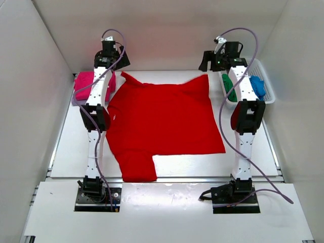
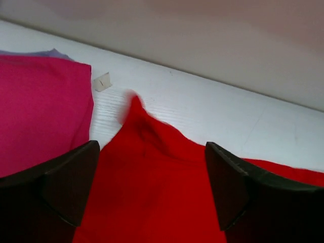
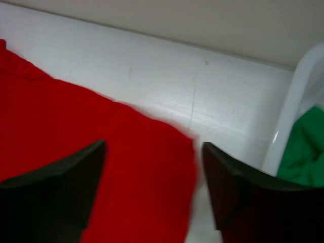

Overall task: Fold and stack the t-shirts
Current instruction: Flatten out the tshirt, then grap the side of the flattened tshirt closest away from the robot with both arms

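A bright red t-shirt (image 1: 162, 119) lies spread flat across the table, one sleeve at the front left. My left gripper (image 1: 117, 65) hovers open over its far left corner (image 2: 147, 172). My right gripper (image 1: 208, 63) hovers open over its far right corner (image 3: 126, 167). Neither holds cloth. A magenta-pink t-shirt (image 1: 86, 83) lies folded at the far left, also in the left wrist view (image 2: 40, 111). A green t-shirt (image 1: 229, 86) and a blue t-shirt (image 1: 257, 86) lie in the basket; the green one shows in the right wrist view (image 3: 304, 147).
A white mesh basket (image 1: 268, 91) stands at the far right, its rim in the right wrist view (image 3: 291, 106). A small paper tag (image 2: 102, 82) lies on the table by the pink shirt. White walls enclose the table on three sides.
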You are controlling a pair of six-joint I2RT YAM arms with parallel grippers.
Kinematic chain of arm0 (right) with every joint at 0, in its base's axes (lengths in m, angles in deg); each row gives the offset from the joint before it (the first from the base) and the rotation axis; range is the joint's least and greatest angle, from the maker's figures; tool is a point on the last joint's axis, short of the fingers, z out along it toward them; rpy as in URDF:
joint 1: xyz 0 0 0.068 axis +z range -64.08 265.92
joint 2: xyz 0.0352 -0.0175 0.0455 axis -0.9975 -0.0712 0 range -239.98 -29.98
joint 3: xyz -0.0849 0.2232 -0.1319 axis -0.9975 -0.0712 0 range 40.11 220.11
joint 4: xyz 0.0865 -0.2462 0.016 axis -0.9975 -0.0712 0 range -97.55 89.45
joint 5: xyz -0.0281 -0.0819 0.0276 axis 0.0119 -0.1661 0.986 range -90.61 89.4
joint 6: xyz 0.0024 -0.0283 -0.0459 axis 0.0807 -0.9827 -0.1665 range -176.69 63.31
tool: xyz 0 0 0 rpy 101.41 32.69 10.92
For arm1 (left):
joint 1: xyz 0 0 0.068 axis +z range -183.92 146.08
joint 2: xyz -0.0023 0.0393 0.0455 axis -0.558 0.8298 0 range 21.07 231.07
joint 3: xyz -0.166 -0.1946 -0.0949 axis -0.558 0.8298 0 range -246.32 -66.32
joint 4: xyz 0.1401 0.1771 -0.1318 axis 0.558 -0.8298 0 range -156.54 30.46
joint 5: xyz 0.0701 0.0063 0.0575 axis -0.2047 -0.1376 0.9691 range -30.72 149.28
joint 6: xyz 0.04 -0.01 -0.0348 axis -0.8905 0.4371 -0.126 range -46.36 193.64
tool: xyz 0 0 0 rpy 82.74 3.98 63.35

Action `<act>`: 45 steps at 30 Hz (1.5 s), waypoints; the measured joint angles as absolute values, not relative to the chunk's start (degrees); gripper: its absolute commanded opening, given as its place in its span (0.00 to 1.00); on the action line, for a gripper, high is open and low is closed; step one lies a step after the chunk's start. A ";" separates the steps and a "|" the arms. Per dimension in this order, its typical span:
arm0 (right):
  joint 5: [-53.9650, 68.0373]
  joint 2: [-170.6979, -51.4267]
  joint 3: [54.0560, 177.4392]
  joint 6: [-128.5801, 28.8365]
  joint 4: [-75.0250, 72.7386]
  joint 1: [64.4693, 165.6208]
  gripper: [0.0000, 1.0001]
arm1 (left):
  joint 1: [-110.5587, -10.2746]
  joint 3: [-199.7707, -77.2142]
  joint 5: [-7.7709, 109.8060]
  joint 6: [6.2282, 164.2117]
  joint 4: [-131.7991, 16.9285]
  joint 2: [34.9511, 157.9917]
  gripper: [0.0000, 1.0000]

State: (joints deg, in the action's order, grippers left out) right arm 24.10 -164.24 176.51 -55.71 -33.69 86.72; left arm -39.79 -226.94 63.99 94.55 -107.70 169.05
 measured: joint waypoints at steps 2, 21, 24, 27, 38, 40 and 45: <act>21.50 -164.96 176.29 -56.41 -35.70 87.13 0.98 | -39.52 -226.83 64.03 94.94 -107.31 169.86 0.99; 15.10 -119.69 128.60 -56.48 -38.04 91.81 0.88 | -43.17 -194.37 60.32 91.49 -120.53 126.08 0.82; 15.49 -115.56 119.49 -55.30 -38.13 95.24 0.88 | -45.14 -175.77 58.55 91.29 -117.27 117.18 0.76; 16.61 -112.07 111.25 -54.64 -37.96 96.75 0.87 | -44.00 -152.19 56.45 92.36 -113.65 106.17 0.72; 17.55 -103.52 99.05 -53.46 -38.46 94.48 0.87 | -50.45 -115.10 50.74 100.67 -108.90 79.06 0.51; 17.83 -103.45 98.85 -53.46 -38.31 93.97 0.88 | -51.30 -110.55 50.24 102.48 -108.86 75.35 0.51; 17.88 -103.52 98.59 -53.24 -37.65 93.71 0.87 | -54.19 -103.67 48.65 105.32 -108.77 70.01 0.50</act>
